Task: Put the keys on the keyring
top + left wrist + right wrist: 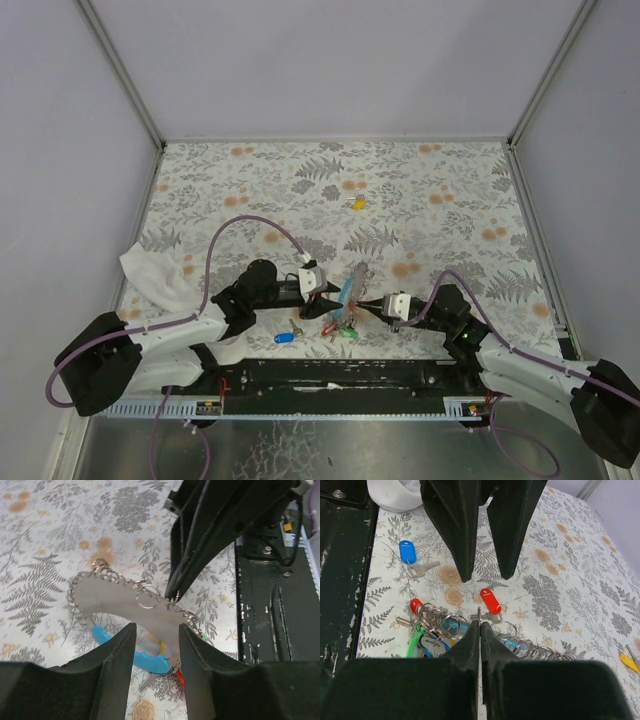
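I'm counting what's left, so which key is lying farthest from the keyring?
The yellow key, alone far out on the patterned table. The blue key and the red key lie close beside the keyring.

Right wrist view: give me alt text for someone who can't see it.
The right gripper, fingers pressed together, touches the keyring and its bunch of keys on a floral table. The left gripper hangs open just beyond. A red key lies by the tips, a blue key farther off.
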You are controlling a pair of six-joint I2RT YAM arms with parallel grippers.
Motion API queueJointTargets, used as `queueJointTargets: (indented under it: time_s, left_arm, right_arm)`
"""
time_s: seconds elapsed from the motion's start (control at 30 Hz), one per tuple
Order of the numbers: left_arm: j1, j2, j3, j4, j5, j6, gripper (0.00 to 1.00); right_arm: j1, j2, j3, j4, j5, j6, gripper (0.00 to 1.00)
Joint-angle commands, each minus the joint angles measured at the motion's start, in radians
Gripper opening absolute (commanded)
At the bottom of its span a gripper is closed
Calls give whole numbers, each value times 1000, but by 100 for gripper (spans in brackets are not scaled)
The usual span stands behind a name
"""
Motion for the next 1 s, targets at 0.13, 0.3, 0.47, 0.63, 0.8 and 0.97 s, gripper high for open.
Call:
queueJointTargets:
  time_s: [0.13,0.3,0.47,0.63,0.8,0.97]
  left_arm:
    - [3,33,66,25,155,71,37]
    - [1,43,79,32,161,70,34]
    - [1,53,82,44,157,67,33]
    - [-2,74,92,49,159,63,32]
    - [-13,88,99,62,151,61,29]
    - [-24,103,107,66,140,62,28]
  right_arm:
    - [-3,-52,101,-37,-38,-25,0]
    - [-2,-37,123,-45,-46,-24,0]
    - [-3,-25,122,-24,-55,-11,0]
    - [-2,-30,121,-3,-55,5,0]
    - [-3,-25,120,8,-62,13,0]
    - [-3,-24,116,20,-66,18,0]
